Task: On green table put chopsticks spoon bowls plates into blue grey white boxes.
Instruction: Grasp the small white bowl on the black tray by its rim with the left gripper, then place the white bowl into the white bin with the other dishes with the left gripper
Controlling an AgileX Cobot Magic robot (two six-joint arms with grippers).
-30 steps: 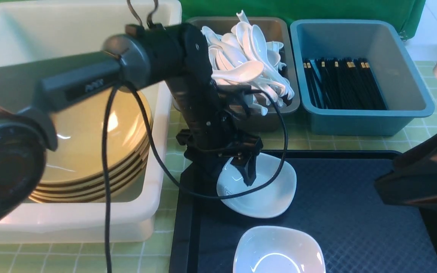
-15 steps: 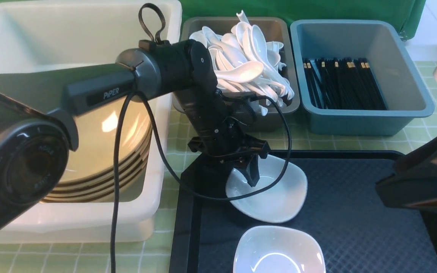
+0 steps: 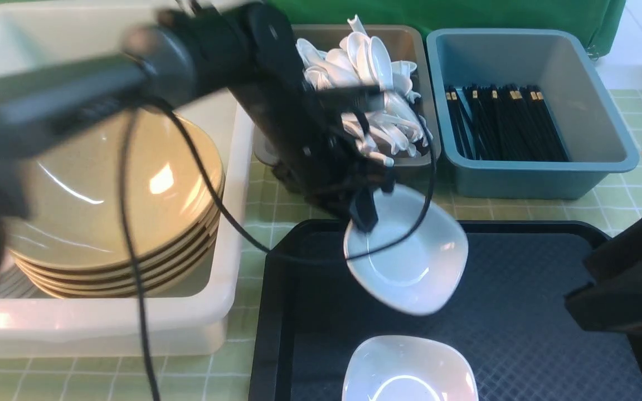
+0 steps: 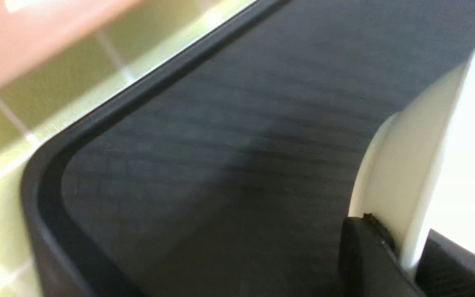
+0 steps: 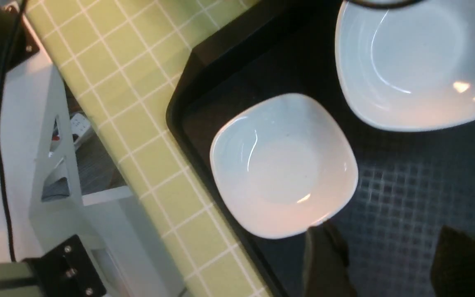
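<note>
Left gripper (image 3: pixel 364 214) holds tilted white bowl (image 3: pixel 410 267) mid-frame.
Jaws pinch its rim over black tray (image 3: pixel 521 334); right gripper (image 5: pixel 386 255) spread, empty.

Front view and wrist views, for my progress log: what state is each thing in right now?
left tool, shut on the held bowl's rim.
held bowl, tilted, raised above the tray.
second bowl, upright and empty on the tray.
right tool, open, holding nothing.
white box, holds stacked plates.
grey box, heaped with spoons.
blue box, holds chopsticks lying flat.
</note>
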